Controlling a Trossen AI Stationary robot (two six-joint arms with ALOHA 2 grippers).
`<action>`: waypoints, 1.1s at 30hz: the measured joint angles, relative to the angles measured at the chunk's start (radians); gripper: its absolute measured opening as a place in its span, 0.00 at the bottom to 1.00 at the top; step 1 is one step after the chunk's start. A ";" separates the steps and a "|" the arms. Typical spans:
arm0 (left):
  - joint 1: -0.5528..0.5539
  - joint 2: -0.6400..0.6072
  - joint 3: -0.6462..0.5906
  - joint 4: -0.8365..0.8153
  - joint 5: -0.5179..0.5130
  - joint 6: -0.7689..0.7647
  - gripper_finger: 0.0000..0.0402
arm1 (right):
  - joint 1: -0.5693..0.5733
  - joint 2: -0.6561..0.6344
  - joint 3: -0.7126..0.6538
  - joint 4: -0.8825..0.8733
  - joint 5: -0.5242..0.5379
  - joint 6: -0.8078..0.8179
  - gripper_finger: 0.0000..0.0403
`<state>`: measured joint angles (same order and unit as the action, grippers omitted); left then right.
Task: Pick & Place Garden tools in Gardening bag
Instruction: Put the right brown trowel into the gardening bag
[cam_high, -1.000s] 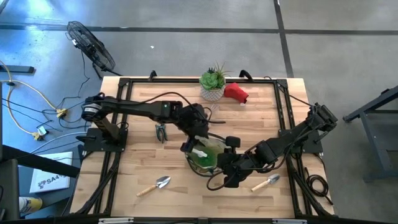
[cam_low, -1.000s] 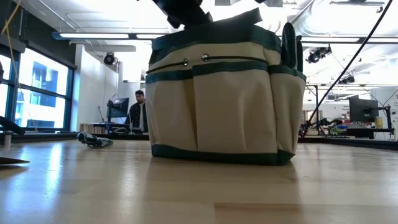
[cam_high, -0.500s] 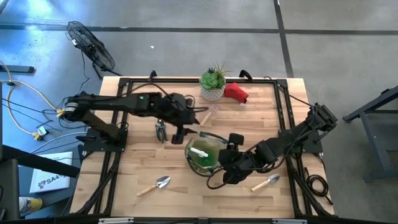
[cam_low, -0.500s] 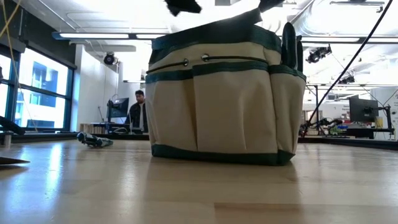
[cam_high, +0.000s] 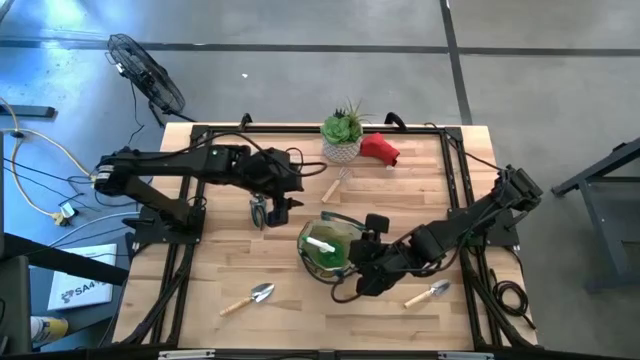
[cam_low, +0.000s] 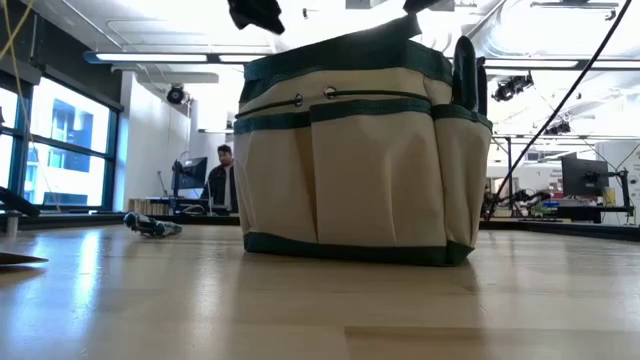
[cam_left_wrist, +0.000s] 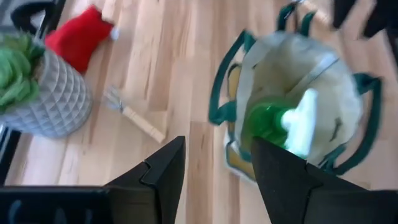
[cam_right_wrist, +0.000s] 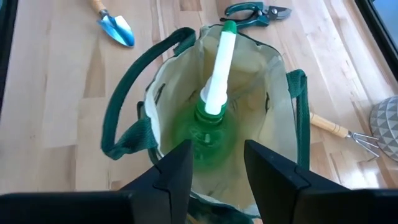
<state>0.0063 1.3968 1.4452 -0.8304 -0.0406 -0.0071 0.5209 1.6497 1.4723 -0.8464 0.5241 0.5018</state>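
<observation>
Spray bottle (cam_high: 322, 246) in bag (cam_high: 341, 262), mid surface (cam_high: 230, 270); pruner (cam_high: 259, 212) to its left, trowels (cam_high: 249, 298) (cam_high: 428, 294) in front.

Bright, even light falls on the table (cam_high: 300, 280) from above, with only soft, small shadows. In the low view, ceiling lamps (cam_low: 165, 57) at eleven o'clock glare white. The left wrist view is blurry all over.

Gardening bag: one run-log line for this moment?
spray bottle: in gardening bag | left pincer: open, empty, above pruners | right pincer: open, above bag
</observation>
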 joint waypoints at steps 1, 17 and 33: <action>0.000 0.003 -0.001 -0.013 -0.001 -0.006 0.44 | 0.000 0.000 0.000 0.001 -0.001 -0.001 0.34; 0.000 0.001 -0.001 -0.113 -0.057 0.060 0.44 | 0.000 0.000 0.000 -0.002 -0.002 -0.027 0.34; -0.040 -0.002 -0.001 -0.133 -0.072 0.051 0.44 | 0.001 0.000 0.000 -0.002 -0.007 -0.028 0.34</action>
<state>-0.0334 1.3949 1.4445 -0.9636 -0.1129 0.0435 0.5220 1.6497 1.4723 -0.8486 0.5173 0.4736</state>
